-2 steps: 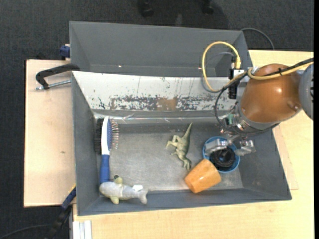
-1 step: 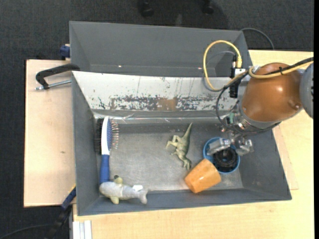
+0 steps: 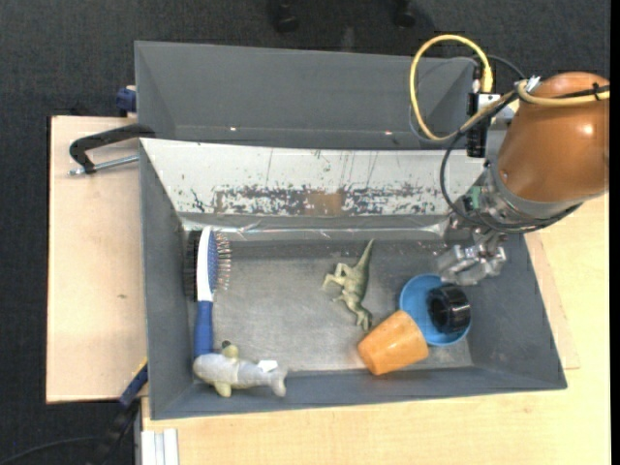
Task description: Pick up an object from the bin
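Robotics lab: cabled robot arm point(image 3: 552, 143), grey metal bin point(image 3: 291, 85), dark carpet point(image 3: 58, 27)

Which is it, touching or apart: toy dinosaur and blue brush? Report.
Apart. Camera view shows bare bin floor between the toy dinosaur and the blue brush.

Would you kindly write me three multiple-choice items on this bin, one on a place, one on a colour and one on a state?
1. Where does the brush lie?
A) along the left wall B) in the middle C) against the right wall
2. What colour is the round dish beside the end effector?
A) red B) blue C) yellow
3. How does the orange cup sit?
A) upright B) upside down C) on its side
Answers: 1 A, its handle runs beside the left wall; 2 B, its rim shows blue; 3 C, it lies tipped over on the bin floor.
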Motion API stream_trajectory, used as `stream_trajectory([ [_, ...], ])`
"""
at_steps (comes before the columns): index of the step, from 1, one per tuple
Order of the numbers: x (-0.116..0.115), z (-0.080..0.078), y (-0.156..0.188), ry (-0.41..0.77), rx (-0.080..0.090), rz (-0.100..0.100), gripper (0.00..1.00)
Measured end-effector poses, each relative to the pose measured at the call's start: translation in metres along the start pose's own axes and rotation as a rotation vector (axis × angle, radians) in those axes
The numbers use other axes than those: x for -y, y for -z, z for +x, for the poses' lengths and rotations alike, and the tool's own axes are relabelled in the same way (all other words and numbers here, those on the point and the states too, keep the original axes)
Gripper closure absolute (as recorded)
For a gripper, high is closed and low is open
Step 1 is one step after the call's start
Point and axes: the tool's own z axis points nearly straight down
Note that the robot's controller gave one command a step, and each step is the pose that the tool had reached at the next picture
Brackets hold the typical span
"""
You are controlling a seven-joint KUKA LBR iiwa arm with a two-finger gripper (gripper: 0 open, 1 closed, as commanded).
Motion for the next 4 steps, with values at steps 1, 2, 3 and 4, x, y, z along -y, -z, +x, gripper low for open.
stream_trajectory([
  [1,0.012,0.036,0.006,-0.236,0.0,-0.005,1.0],
  [2,0.012,0.035,0.006,-0.236,0.001,-0.007,0.0],
  [3,0.016,0.016,-0.09,-0.44,0.0,-0.015,0.0],
  [4,0.023,-0.007,-0.105,-0.299,-0.001,-0.006,0.0],
])
